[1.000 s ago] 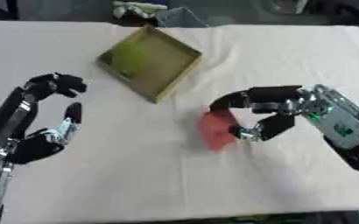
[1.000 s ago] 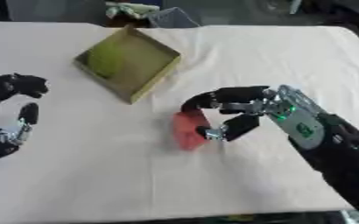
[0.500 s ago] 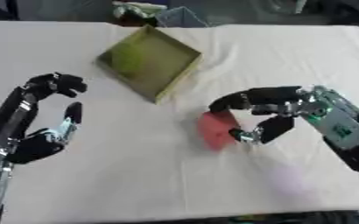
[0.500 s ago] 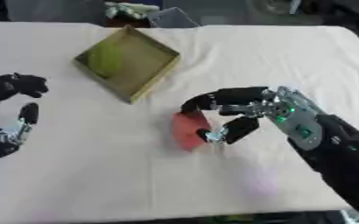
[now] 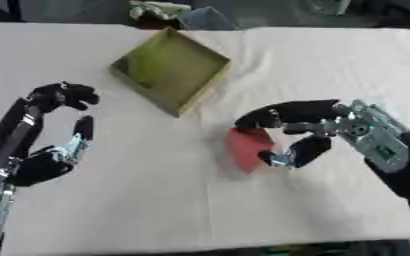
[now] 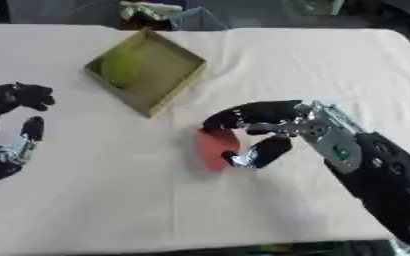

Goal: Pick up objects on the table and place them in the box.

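Observation:
A red block lies on the white table right of centre. My right hand comes in from the right and curls around it, fingers over its far edge and thumb at its near corner. The olive box sits at the upper middle, turned like a diamond, with a green round thing inside it. My left hand hovers at the left side, fingers curled and holding nothing.
The table is covered by a white cloth; its front edge runs along the bottom. Beyond the far edge lie a pale green and a blue-grey item.
The right hand's thumb and fingers have closed a little more around the red object. The left hand has stayed where it was.

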Robot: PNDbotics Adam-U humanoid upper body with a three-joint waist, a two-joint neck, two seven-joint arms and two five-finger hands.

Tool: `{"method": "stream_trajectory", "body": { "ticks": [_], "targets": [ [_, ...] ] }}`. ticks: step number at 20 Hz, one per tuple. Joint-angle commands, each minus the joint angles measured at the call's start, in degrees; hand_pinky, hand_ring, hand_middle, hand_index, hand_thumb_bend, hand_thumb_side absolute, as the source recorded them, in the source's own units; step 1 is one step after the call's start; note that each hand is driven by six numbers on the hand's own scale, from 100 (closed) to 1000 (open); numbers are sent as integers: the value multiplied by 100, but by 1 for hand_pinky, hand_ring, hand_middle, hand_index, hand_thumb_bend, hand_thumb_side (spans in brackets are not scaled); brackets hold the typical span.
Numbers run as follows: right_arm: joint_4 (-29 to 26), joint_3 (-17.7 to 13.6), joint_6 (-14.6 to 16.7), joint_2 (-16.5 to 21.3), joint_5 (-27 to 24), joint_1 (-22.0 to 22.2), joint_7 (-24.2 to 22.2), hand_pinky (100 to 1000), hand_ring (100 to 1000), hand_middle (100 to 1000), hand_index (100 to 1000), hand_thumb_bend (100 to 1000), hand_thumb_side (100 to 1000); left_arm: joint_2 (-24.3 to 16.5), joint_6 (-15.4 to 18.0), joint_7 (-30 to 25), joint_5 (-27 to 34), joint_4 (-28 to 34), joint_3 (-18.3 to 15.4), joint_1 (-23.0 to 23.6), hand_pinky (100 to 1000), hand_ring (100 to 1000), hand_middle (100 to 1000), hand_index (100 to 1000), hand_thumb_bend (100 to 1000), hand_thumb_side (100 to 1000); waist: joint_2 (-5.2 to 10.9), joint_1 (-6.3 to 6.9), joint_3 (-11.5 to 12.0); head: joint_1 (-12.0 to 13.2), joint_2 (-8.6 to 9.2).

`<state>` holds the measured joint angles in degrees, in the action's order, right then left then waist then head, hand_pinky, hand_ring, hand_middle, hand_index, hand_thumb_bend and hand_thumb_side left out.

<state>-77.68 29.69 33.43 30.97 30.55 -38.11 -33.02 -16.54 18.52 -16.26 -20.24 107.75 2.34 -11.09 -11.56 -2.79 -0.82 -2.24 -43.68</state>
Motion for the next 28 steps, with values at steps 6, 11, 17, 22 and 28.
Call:
{"method": "stream_trajectory", "body": {
  "ticks": [6, 11, 17, 22, 28],
  "targets": [
    [65, -42, 1193, -26, 282, -124, -986, 980, 1000, 977, 1000, 100, 788, -105, 12, -23, 41, 78, -16, -55, 676, 814, 635, 755, 100, 578, 87, 23, 15, 6, -4],
    [149, -25, 1228, -74, 399, -133, -923, 979, 998, 977, 1000, 100, 781, -105, 19, -35, 48, 77, -13, -59, 676, 815, 635, 755, 100, 579, 79, 29, 21, 3, -11],
    [255, -53, 1231, -126, 541, -125, -825, 967, 978, 957, 1000, 100, 645, -102, 24, -48, 57, 79, -11, -62, 676, 815, 635, 755, 100, 580, 76, 33, 21, 2, -18],
    [193, -100, 1237, -67, 624, -54, -563, 962, 975, 961, 1000, 100, 608, -102, 22, -49, 55, 80, -16, -57, 676, 815, 636, 756, 100, 582, 70, 31, 21, 4, -18],
    [144, -95, 1223, -32, 720, 25, -383, 935, 919, 868, 1000, 100, 441, -99, 22, -52, 60, 81, -19, -57, 675, 816, 636, 756, 100, 582, 63, 26, 29, -1, -13]
  ]
}}
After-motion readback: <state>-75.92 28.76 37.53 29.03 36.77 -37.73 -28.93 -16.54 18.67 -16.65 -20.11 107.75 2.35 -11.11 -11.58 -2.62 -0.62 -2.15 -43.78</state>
